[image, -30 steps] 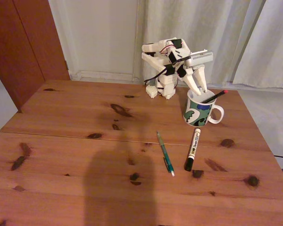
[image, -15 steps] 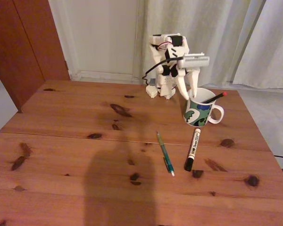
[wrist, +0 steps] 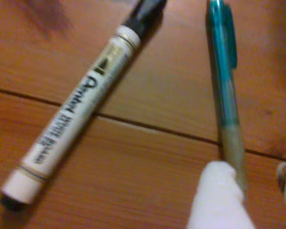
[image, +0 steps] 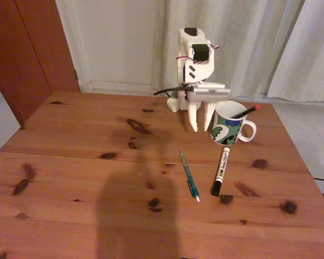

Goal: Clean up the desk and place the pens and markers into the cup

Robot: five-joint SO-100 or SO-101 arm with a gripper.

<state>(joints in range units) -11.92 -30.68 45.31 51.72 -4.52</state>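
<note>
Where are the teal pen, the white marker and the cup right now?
teal pen (image: 188, 175), fixed view, mid-barrel.
white marker (wrist: 76, 112), wrist view, printed barrel.
cup (image: 227, 131), fixed view, patterned side wall.

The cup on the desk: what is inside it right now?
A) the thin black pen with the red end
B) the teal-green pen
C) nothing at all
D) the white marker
A: the black pen with the red end leans out of the cup, while the teal-green pen and the white marker lie on the desk.
</note>
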